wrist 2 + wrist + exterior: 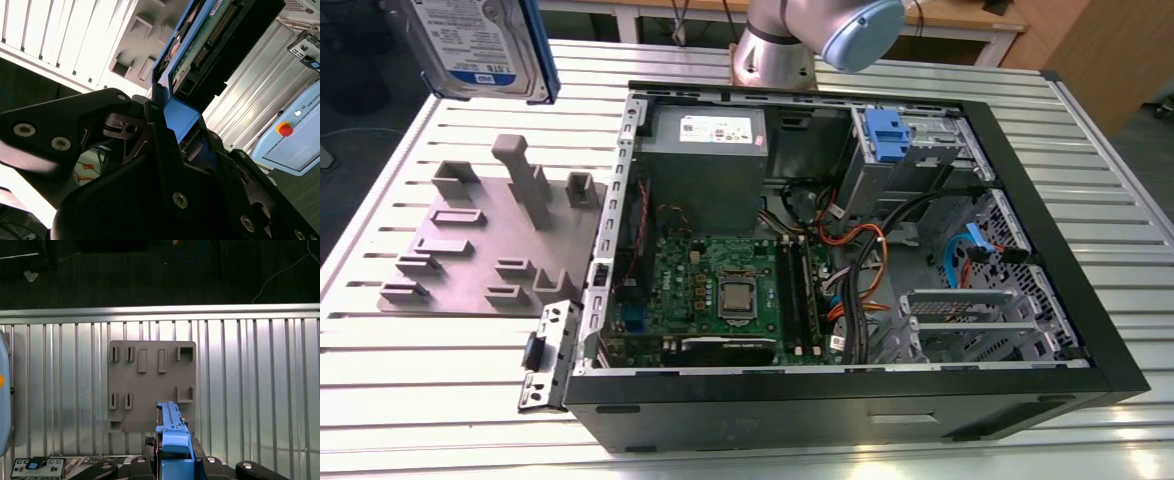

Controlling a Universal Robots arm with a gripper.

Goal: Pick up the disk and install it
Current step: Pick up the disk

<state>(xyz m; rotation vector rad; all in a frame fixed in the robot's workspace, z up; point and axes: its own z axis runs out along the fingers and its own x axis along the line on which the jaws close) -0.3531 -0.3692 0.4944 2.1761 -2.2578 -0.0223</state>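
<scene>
The disk point(474, 45) hangs high at the exterior view's upper left, label side showing, with a blue frame along its edge. In the second wrist view my gripper point(174, 119) is shut on the blue frame at one end of the disk point(215, 45), whose connector edge and circuit board show. In the first wrist view the disk point(171, 427) is seen edge-on between the black fingers point(142, 462), well above the grey holder plate point(150, 385).
An open computer case point(854, 405) lies on the slatted metal table point(1067, 140), with a drive bay holding a blue clip point(886, 135) at its back. The grey holder plate point(480, 240) lies beside it. A silver bracket point(547, 355) rests near the case's corner.
</scene>
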